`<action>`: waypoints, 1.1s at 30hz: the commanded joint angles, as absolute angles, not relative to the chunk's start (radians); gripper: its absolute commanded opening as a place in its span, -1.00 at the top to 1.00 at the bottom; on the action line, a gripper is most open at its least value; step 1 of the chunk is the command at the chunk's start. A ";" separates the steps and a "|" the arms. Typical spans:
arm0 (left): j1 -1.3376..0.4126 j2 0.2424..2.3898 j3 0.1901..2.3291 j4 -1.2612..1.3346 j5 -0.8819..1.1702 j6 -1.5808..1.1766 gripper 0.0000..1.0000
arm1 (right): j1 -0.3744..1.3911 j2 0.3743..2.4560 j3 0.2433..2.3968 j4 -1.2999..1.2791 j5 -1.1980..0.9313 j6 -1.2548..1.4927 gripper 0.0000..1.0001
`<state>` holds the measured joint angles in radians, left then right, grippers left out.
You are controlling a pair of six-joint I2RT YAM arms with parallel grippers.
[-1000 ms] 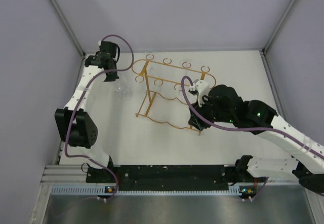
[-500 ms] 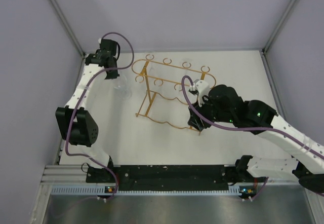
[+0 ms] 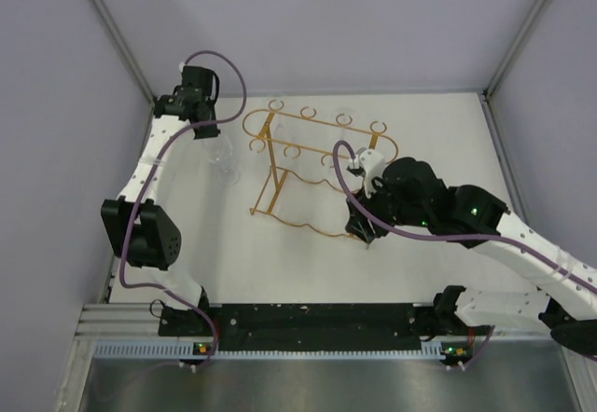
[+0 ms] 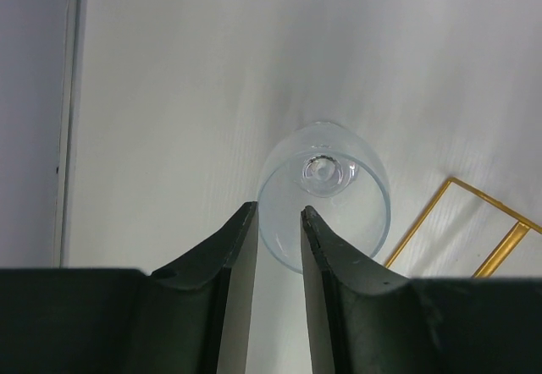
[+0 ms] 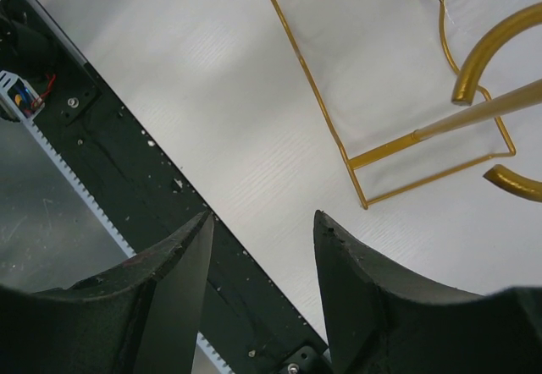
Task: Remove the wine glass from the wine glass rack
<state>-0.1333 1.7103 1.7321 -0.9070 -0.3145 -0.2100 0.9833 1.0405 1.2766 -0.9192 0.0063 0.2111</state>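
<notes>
**Glass down on the worktop left of the rack, both tools empty**

Nearest you, the black base rail [image 3: 308, 319] runs along the worktop [image 3: 438, 142] edge, on the near side of the wine glass rack [image 3: 312, 174]. Just beyond it, your right tool [image 3: 362, 233] hangs at the rack's near-right base corner. In its wrist view the right tool [image 5: 262, 215] is about half open. Only bare worktop and base rail [image 5: 127, 179] show between the fingers [image 5: 169, 289], so it has hold of nothing. The rack's base corner [image 5: 364, 198] lies just right of that gap, with a gold post and two curled loops close to the camera above it.

The rack stands upright in the middle of the worktop, its wavy-edged base flat and its long rails running left to right.

The wine glass [image 3: 224, 162] is off the rack, on the worktop just beside the rack's left end and apart from the wire. From the left wrist you look down into the bowl of the glass [image 4: 323, 196], mouth up. The rack's base corner [image 4: 506, 249] is to its right, with a strip of worktop between them.

Farthest out, left of the rack and beyond the glass, is your left tool [image 3: 205, 132]. Seen from its wrist, the left tool [image 4: 275, 213] is drawn in to a narrow slit. White worktop shows through the slit, and nothing is gripped. The glass rim passes behind the right fingertip [image 4: 318, 239]. You cannot tell from here whether they touch.
</notes>
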 commanded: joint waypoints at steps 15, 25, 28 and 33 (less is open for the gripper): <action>-0.130 1.487 1.758 -0.931 -0.117 -0.222 0.23 | 0.976 0.986 1.417 -0.930 -0.090 0.245 -0.12; -0.130 1.275 1.551 -0.868 0.119 -0.255 0.21 | 0.976 0.919 1.604 -1.000 -0.028 0.288 -0.14; -0.130 1.207 1.505 -0.865 0.184 -0.267 0.21 | 0.976 0.942 1.653 -1.046 0.113 0.278 -0.15; -0.130 1.123 1.415 -0.821 0.418 -0.317 0.20 | 0.971 0.999 1.700 -1.058 0.299 0.242 -0.15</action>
